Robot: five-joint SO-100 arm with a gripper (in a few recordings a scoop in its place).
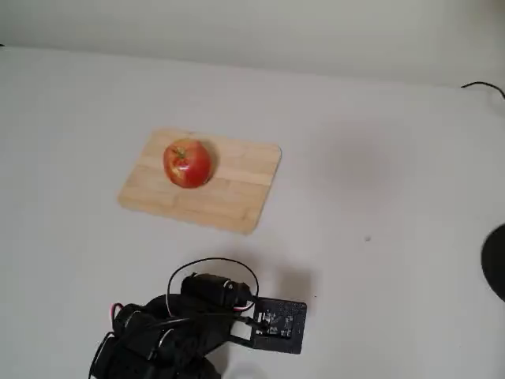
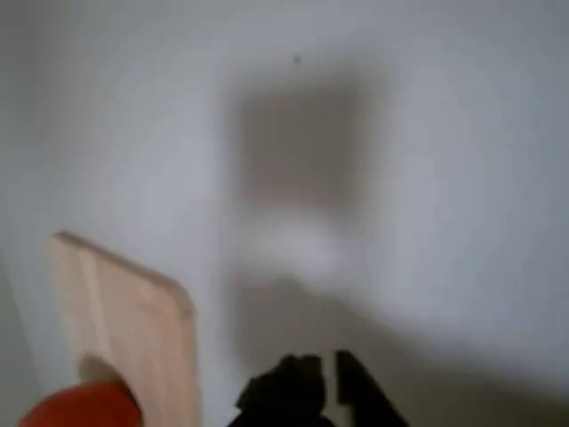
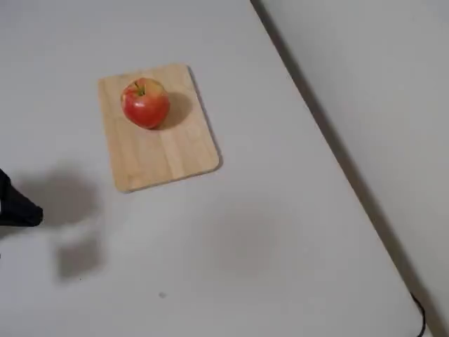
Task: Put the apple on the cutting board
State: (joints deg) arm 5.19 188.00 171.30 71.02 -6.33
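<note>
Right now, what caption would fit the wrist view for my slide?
Blurry look down: the apple on the cutting board, the gripper apart over the bare table.

The black arm (image 1: 185, 324) is seen folded low at the near edge of the table in a fixed view, bunched into a compact mass of joints with thin cables looped over it. A small black circuit board (image 1: 276, 324) is carried at its right-hand end in that view. In another fixed view, a dark tip of the arm is seen at the left edge of the picture. In the wrist view, the gripper (image 2: 324, 382) is shown at the bottom edge, blurred; the two dark fingers are seen close together with a narrow gap, and nothing is held between them.
</note>
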